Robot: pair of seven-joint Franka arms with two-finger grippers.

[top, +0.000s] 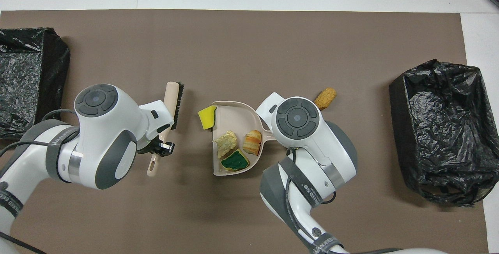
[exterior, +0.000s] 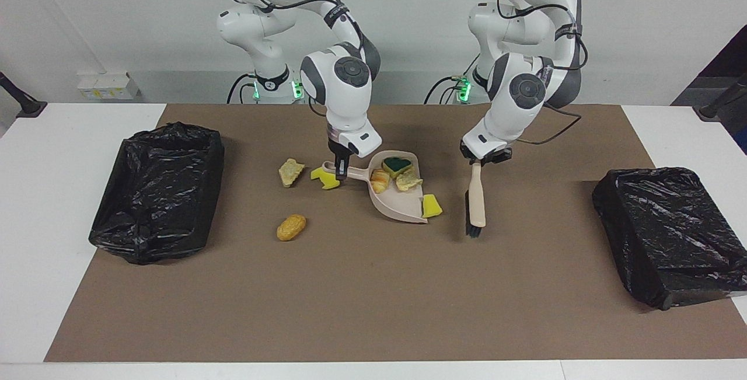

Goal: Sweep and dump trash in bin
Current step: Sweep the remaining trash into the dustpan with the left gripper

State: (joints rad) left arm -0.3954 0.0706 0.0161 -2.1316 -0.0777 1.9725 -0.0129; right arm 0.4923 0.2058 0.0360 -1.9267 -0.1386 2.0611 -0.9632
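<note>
In the facing view, the right gripper (exterior: 340, 171) is clamped on the handle of the beige dustpan (exterior: 397, 200), which rests on the brown mat (exterior: 373, 286) with 3 scraps inside: a green-topped sponge (exterior: 398, 164), a striped pastry bit (exterior: 380, 180) and a pale crumbly piece (exterior: 409, 180). A yellow sponge piece (exterior: 431, 206) sits at the pan's lip, not yet inside. The left gripper (exterior: 480, 162) grips the hand brush (exterior: 476, 200), bristles just beside that sponge toward the left arm's end. Another yellow piece (exterior: 324, 178) lies beside the handle, a tan scrap (exterior: 290, 171) and a golden bit (exterior: 290, 227) lie toward the right arm's end, near 1 black-lined bin (exterior: 157, 190). In the overhead view, the brush (top: 168, 113) stands apart from the yellow sponge piece (top: 207, 117) at the dustpan (top: 230, 109) mouth. The step in hand looks like sweeping; next the brush should push that sponge into the pan without lifting it off the lip.
</note>
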